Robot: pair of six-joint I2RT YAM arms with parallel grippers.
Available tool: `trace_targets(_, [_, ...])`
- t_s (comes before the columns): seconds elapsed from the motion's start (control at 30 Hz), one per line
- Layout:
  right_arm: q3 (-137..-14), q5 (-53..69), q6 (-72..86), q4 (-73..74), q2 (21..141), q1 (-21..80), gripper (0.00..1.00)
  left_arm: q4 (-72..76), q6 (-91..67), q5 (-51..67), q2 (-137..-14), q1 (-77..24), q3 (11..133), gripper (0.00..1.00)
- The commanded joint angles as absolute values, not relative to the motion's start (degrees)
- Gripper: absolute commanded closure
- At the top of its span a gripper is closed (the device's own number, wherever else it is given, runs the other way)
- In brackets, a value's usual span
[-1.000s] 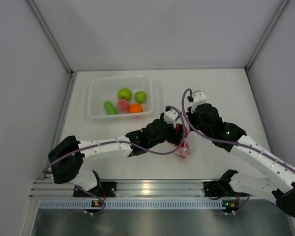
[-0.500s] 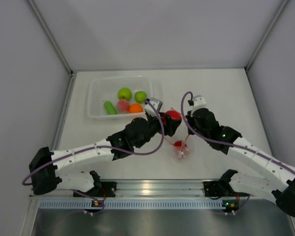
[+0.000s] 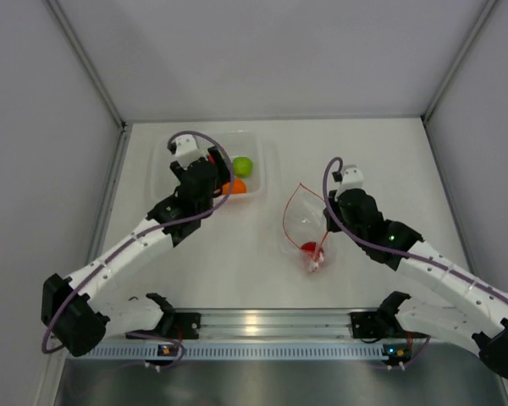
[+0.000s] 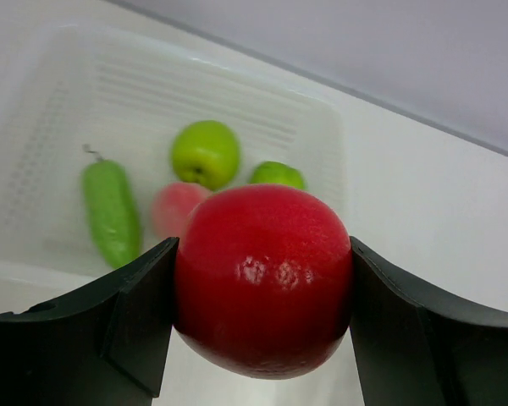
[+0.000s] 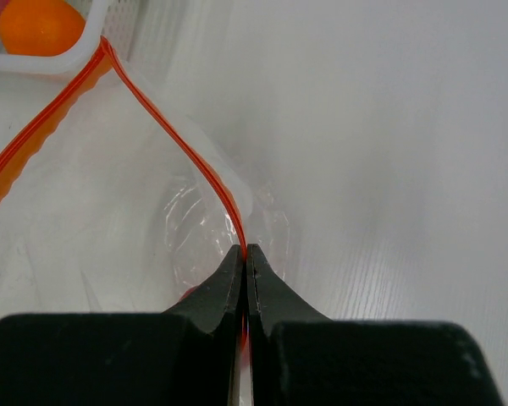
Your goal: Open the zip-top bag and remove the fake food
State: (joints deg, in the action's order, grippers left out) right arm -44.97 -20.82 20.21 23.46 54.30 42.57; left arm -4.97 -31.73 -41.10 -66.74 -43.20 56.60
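While the left gripper (image 4: 262, 254) holds a glossy red apple (image 4: 262, 292) between its two dark fingers (image 4: 93, 338), spread as wide as the fruit and pressing on either side of it, we see the clear tub (image 4: 51, 76) below and beyond it. In the tub lie a large green apple (image 4: 205, 153), a smaller green fruit (image 4: 277, 174), a pink fruit (image 4: 171, 210) and a long green piece (image 4: 110, 211). An orange fruit (image 3: 235, 187) sits there too, plain from the top camera. From above, the left arm reaches over the tub and hides much of it.

To the right of the tub and apart from it, the zip-top bag (image 3: 300, 222) lies on the white table (image 3: 389, 161). Its orange-red zipper strip (image 5: 173, 139) stands open in a teardrop loop. The right gripper (image 5: 244, 254) is closed tight on that strip, its fingertips pressed together with only the thin plastic between them. Low in the bag, near the pinch, we make out a red fruit (image 3: 308, 248). Through the crumpled plastic it looks like a single piece, though we cannot be sure.
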Motion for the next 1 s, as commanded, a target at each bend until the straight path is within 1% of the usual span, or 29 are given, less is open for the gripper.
trace_targets(0.0, [-45.18, -22.06, 21.01, 22.23, 52.38, 42.36, 1.0, -13.35, -35.16, -38.35, -68.11, -32.72, 59.58, 1.0])
trace_targets(0.03, [-45.0, -21.97, 21.09, 22.32, 52.21, 42.45, 1.0, -13.36, -34.98, -37.45, -68.81, -28.17, 59.76, 1.0])
trace_targets(0.1, [-44.74, -21.97, 20.92, 22.41, 51.77, 42.36, 1.0, -13.54, -34.54, -35.52, -71.62, -24.45, 61.51, 0.99])
trace_targets(0.13, [-44.74, -21.8, 21.0, 22.41, 51.59, 42.36, 1.0, -13.71, -34.02, -33.25, -72.94, -21.04, 62.31, 0.95])
trace_targets(0.2, [-44.74, -21.53, 21.01, 22.41, 51.33, 42.36, 1.0, -13.71, -33.75, -30.42, -77.33, -17.86, 64.33, 0.92])
trace_targets(0.37, [-44.56, -20.83, 20.92, 22.41, 51.24, 42.45, 1.0, -13.71, -32.87, -23.49, -89.88, -10.38, 72.85, 0.91])
trace_targets(0.4, [-44.56, -20.83, 20.66, 22.41, 51.15, 42.36, 1.0, -13.71, -33.13, -21.73, -91.74, -9.5, 74.34, 0.89])
trace_targets(0.43, [-44.56, -20.74, 20.57, 22.41, 51.15, 42.36, 1.0, -13.8, -33.57, -20.4, -93.41, -7.84, 75.66, 0.8])
trace_targets(0.47, [-44.47, -20.66, 20.57, 22.67, 51.07, 42.36, 1.0, -13.8, -33.66, -18.22, -96.56, -7.21, 78.28, 0.74])
trace_targets(0.5, [-44.39, -20.65, 20.57, 22.68, 50.98, 42.36, 1.0, -14.32, -33.66, -17.5, -97.98, -6.69, 79.53, 0.66])
trace_targets(0.57, [-44.12, -20.48, 20.57, 22.85, 50.45, 42.45, 1.0, -14.94, -33.4, -16.35, -101.93, -5.54, 83.64, 0.65])
trace_targets(0.67, [-44.03, -20.39, 20.39, 23.03, 49.66, 42.36, 1.0, -16.87, -32.52, -16.0, -106.41, -5.19, 87.17, 0.47])
trace_targets(0.7, [-44.03, -20.48, 20.3, 23.29, 49.48, 42.45, 1.0, -18.44, -32.35, -15.39, -107.31, -5.19, 89.45, 0.34])
trace_targets(0.77, [-44.3, -20.56, 20.13, 23.64, 49.05, 42.36, 1.0, -19.6, -32.17, -14.68, -108.89, -5.19, 90.96, 0.23])
trace_targets(0.8, [-44.3, -20.57, 19.95, 23.9, 48.87, 42.36, 1.0, -19.6, -32.08, -14.42, -108.9, -5.19, 91.05, 0.14])
trace_targets(0.9, [-44.56, -20.74, 19.95, 24.34, 48.25, 42.28, 1.0, -19.69, -32.52, -13.98, -108.02, -5.19, 90.79, 0.02])
trace_targets(0.97, [-44.91, -20.66, 20.13, 24.52, 47.9, 42.19, 1.0, -20.04, -32.43, -12.05, -107.23, -5.19, 91.14, 0.02])
